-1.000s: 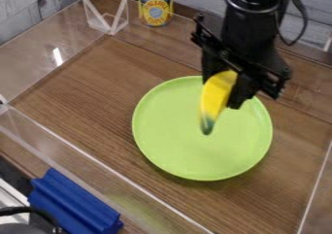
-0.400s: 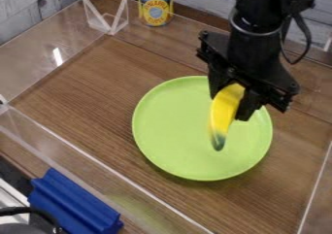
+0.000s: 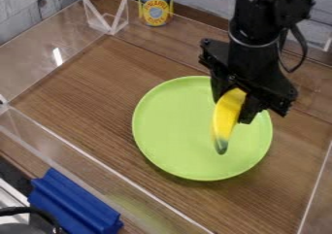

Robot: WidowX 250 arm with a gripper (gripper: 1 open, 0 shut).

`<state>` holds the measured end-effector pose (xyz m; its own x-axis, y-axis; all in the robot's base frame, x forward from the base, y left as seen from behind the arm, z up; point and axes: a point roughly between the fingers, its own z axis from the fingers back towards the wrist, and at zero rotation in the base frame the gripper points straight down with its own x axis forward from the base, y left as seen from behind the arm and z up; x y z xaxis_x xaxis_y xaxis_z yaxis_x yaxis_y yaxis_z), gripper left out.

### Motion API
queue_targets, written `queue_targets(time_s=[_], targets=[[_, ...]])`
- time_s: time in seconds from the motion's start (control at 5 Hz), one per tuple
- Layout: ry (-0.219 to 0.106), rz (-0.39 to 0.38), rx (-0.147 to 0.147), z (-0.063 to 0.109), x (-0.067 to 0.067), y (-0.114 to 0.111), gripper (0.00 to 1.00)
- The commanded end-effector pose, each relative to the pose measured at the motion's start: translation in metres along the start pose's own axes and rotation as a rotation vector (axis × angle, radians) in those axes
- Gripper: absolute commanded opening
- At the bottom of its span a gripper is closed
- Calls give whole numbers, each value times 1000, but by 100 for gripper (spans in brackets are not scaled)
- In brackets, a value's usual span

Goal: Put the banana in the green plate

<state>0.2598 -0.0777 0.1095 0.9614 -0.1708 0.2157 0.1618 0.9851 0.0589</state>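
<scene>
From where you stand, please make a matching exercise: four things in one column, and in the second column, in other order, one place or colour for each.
1. banana
2. plate
3. can
4. gripper

A. far edge, yellow label
B. black, closed on something
C. lime green, round
D. yellow, held over the plate

Pairs: 1-D, 2-C, 3-A, 4-B

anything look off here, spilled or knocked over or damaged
Nothing stands out. The green plate looks clean and whole, the banana hangs from the claw over it, and the can at the back stands upright. The banana's lower tip looks dark, but I can't tell if that's a mark or shading.
</scene>
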Motion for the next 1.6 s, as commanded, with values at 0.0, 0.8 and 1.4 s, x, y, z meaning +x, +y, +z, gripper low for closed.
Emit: queue_targets(time_s=[0.0, 0.8, 1.4], targets=[[-47, 18, -1, 0, 6, 8, 0], [-66, 59, -20, -13, 10, 15, 100], [-33, 81, -39, -16, 8, 20, 100]])
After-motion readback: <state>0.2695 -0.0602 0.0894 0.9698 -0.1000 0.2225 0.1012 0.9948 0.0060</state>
